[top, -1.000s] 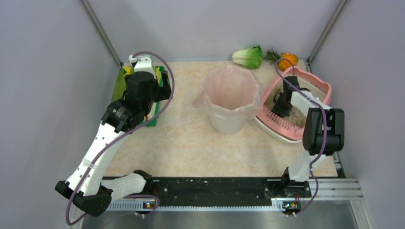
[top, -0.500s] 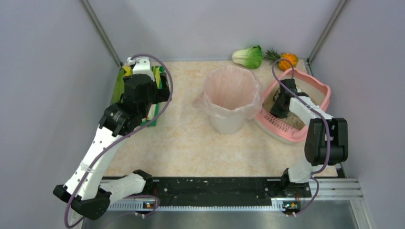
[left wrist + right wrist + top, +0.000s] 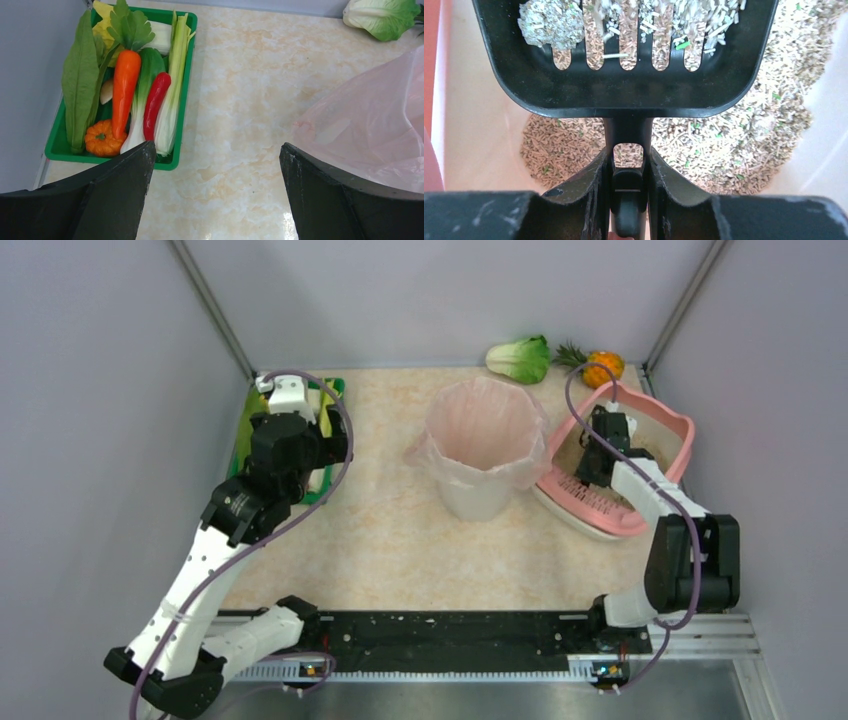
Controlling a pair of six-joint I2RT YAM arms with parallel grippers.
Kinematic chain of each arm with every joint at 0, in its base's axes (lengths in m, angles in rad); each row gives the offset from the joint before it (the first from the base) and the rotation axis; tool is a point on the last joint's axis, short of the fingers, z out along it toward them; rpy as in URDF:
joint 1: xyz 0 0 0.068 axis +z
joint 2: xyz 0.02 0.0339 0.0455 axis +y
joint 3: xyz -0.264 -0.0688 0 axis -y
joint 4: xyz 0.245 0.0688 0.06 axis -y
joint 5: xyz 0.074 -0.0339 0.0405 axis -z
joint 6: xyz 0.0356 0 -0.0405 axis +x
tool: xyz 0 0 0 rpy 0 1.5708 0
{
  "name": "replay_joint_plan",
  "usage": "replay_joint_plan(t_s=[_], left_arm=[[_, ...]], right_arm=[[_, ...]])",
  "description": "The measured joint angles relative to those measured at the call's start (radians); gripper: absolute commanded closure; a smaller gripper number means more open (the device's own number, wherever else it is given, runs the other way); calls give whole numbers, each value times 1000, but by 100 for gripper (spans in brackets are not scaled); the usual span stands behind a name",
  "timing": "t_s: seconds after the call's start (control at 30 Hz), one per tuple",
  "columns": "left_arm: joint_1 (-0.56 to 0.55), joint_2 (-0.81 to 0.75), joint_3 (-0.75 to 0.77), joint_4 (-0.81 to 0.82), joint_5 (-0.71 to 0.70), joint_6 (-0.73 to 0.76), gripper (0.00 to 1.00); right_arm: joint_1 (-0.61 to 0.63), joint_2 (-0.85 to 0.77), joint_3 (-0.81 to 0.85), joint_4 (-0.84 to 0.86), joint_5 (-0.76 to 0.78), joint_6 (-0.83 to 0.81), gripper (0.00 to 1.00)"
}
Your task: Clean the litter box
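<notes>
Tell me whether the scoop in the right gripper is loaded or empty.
Loaded: the black scoop carries a grey clump and loose pellets over its slots, held by the right gripper over the litter box.

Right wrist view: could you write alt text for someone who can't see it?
The right gripper is shut on the handle of a black slotted scoop that carries a grey clump and loose pellets. Below it lies beige litter in the pale-walled litter box.
</notes>
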State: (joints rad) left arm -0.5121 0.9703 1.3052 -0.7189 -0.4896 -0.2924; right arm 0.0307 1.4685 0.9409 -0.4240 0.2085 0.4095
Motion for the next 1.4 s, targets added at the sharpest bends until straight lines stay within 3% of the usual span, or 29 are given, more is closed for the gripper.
replay_joint_plan(t_s=[0.33, 0.7, 1.4], left_arm=[[0, -36, -86, 84, -20, 0, 1], [0, -41, -90, 112, -20, -1, 1], [0, -79, -115, 114, -16, -16, 1]], right_arm=[[7, -65, -106, 84, 73, -50, 100], [75, -187, -210, 164, 96, 32, 100], [94, -150, -280, 230, 145, 55, 100]])
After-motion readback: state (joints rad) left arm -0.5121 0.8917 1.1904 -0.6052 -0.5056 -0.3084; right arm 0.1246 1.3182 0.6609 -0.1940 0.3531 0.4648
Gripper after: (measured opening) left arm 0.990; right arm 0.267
